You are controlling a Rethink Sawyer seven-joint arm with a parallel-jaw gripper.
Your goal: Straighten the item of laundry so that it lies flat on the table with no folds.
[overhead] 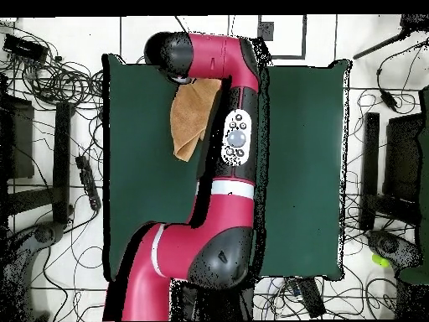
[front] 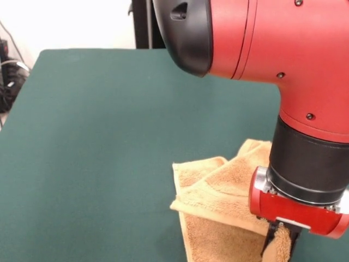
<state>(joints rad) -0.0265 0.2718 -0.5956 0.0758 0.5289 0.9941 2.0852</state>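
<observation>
Nearest you in the front view, the gripper (front: pixel 281 240) has its fingers closed on a pinch of the towel (front: pixel 218 196). The rest of the cloth lies folded over itself on the desk (front: pixel 98 142), trailing away from the gripper toward the robot's base. You'd probably want to pull along that line to open the folds.

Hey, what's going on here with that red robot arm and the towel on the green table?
The red and black robot arm's gripper is shut on a bit of the small orange-yellow terry-cloth towel, pinching it between its fingers near the table's front edge. The towel is not flat yet: it lies bunched on the dark green felt-covered table, with folds and one layer doubled over another. In the overhead view the arm reaches across the table and hides part of the towel.
</observation>
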